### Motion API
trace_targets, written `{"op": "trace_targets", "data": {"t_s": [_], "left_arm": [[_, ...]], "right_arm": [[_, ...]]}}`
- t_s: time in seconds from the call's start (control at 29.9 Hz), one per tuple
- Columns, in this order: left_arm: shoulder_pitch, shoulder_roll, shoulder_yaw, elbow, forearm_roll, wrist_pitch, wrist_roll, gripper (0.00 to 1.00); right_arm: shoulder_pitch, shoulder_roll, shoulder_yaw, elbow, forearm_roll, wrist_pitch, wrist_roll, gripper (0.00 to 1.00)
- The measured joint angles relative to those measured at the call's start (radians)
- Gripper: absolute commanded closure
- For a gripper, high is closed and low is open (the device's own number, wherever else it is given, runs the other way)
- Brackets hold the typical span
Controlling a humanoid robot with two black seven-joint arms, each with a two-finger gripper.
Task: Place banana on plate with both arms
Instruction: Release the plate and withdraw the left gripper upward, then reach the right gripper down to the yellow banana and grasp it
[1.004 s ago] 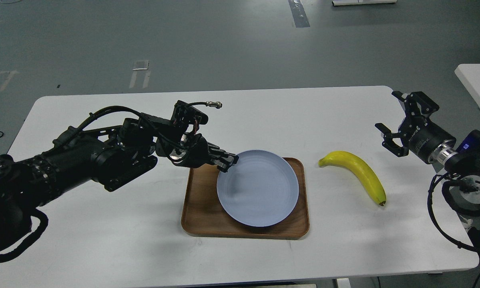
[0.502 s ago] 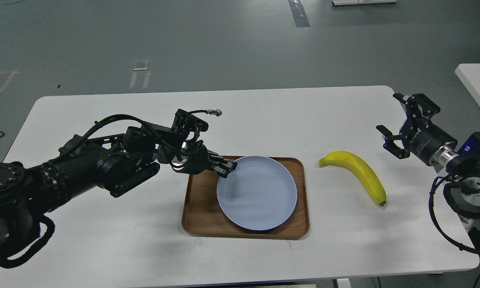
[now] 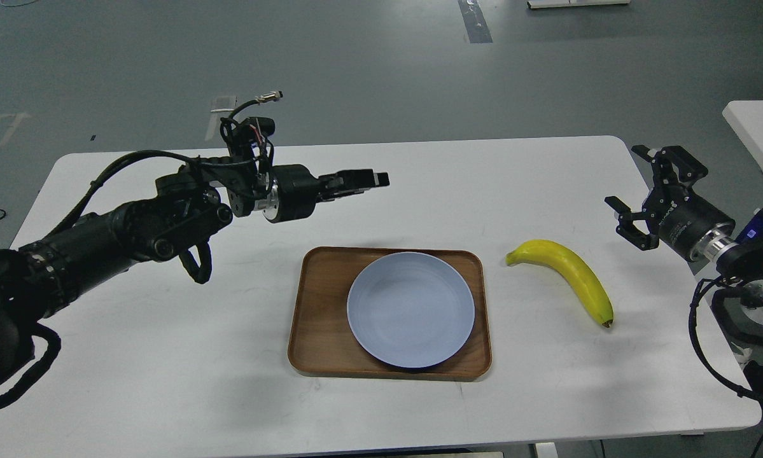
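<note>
The pale blue-grey plate lies flat in the brown wooden tray at the table's middle. The yellow banana lies on the table to the right of the tray, its dark tip toward me. My left gripper hovers above the table behind and left of the tray, pointing right, empty; it is seen side-on, so I cannot tell its fingers apart. My right gripper is open and empty, above the table's right edge, to the right of the banana.
The white table bears only the tray and the banana. A second white table corner stands at the far right. My right arm's cables hang off the right table edge.
My left gripper has let go of the plate's rim and risen up and back. The plate has dropped from tilted to flat in the tray. My right gripper drifted slightly right.
</note>
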Motion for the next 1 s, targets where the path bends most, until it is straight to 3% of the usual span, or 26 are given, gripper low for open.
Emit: {"op": "trace_targets", "data": {"t_s": [0.2,0.37,0.5,0.77,1.0], "left_arm": [[0.112,0.116,-0.094,-0.008,-0.486,-0.062,0.0,0.01],[0.264,0.192,-0.311,-0.006,-0.539,-0.131,0.0,0.01],[0.322,0.231,-0.376,-0.001,-0.541,-0.135,0.0,0.01],[0.335,0.25,-0.387,-0.001,-0.542,-0.136,0.0,0.01],[0.336,0.246,-0.387,-0.007,-0.538,-0.136,0.0,0.01]], "right_arm": [[-0.008,0.0,-0.003,0.0,-0.012,0.0,0.0,0.0],[-0.011,-0.014,-0.025,-0.002,-0.146,0.0,0.0,0.0],[0.014,-0.064,-0.029,0.001,-0.277,0.0,0.0,0.0],[0.202,-0.169,-0.035,0.115,-0.889,0.0,0.0,0.0],[0.358,-0.136,-0.218,0.177,-1.366,0.0,0.0,0.0]]}}
